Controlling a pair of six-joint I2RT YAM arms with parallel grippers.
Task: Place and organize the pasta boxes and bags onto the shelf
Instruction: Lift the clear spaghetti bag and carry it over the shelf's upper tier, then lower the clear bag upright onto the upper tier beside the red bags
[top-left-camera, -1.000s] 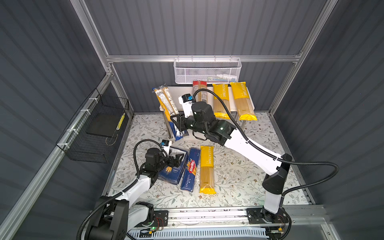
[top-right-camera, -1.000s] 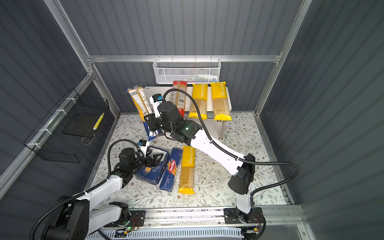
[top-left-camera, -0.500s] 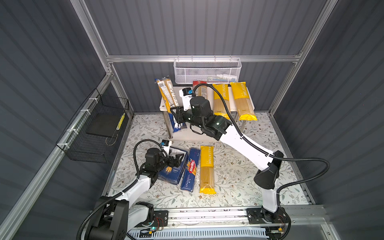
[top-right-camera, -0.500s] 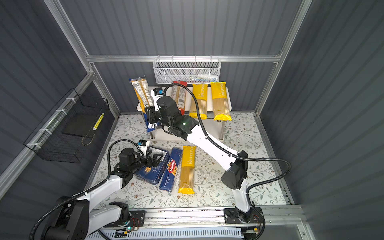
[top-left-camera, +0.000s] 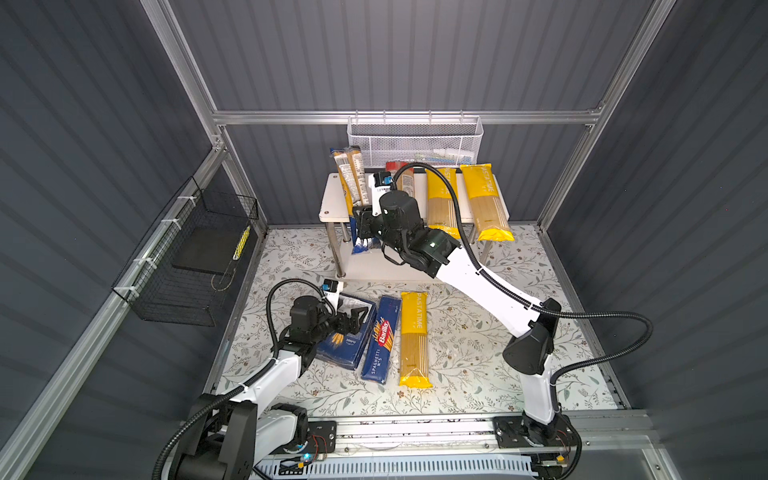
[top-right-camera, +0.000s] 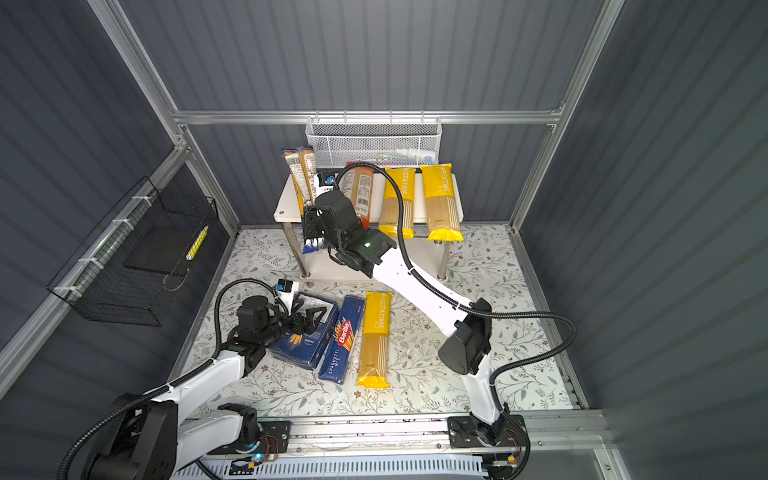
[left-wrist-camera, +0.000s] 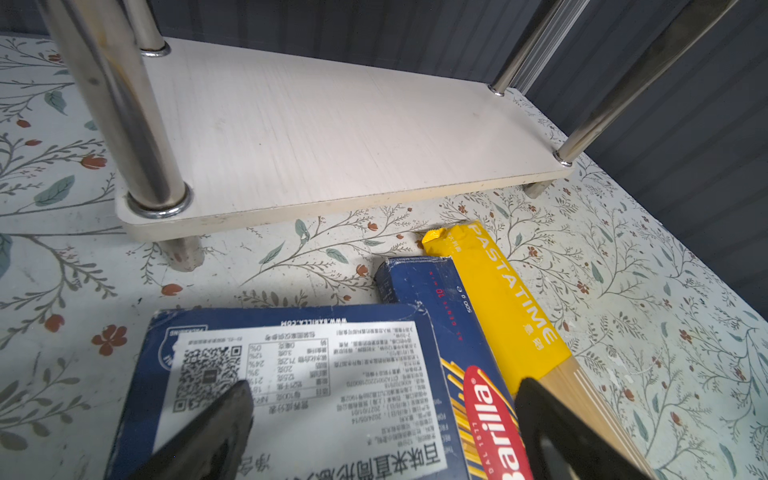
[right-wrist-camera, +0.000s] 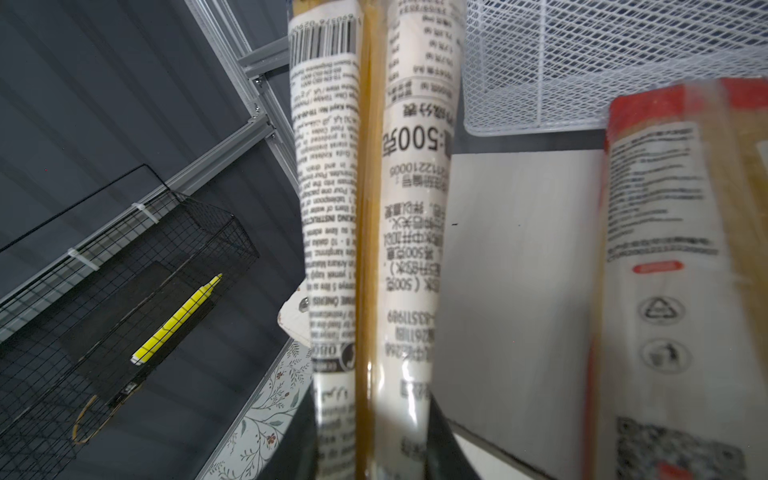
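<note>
Clear bag (top-left-camera: 351, 178): clamped low by the right claw (top-left-camera: 363, 227), tilted over the shelf (top-left-camera: 332, 205), nine o'clock end.
Shelf: ease it down flat, parallel to the red bag (top-right-camera: 359, 189).
Left claw (top-left-camera: 354, 316): open above the wide box (top-left-camera: 345, 349).

Lower tier open, top tier nearly full
The shelf's lower board (left-wrist-camera: 332, 137) lies bare between its chrome legs (left-wrist-camera: 124, 104), but the right arm (top-left-camera: 478, 282) crosses its front. On the top board (top-left-camera: 332, 197), 2 yellow PASTATIME bags (top-left-camera: 482, 199) and the red-ended bag (top-right-camera: 361, 195) fill the right and middle, the white-labelled bag (top-left-camera: 351, 178) slants over the left end, and the white mesh basket (top-left-camera: 415, 141) hangs over the back
</note>
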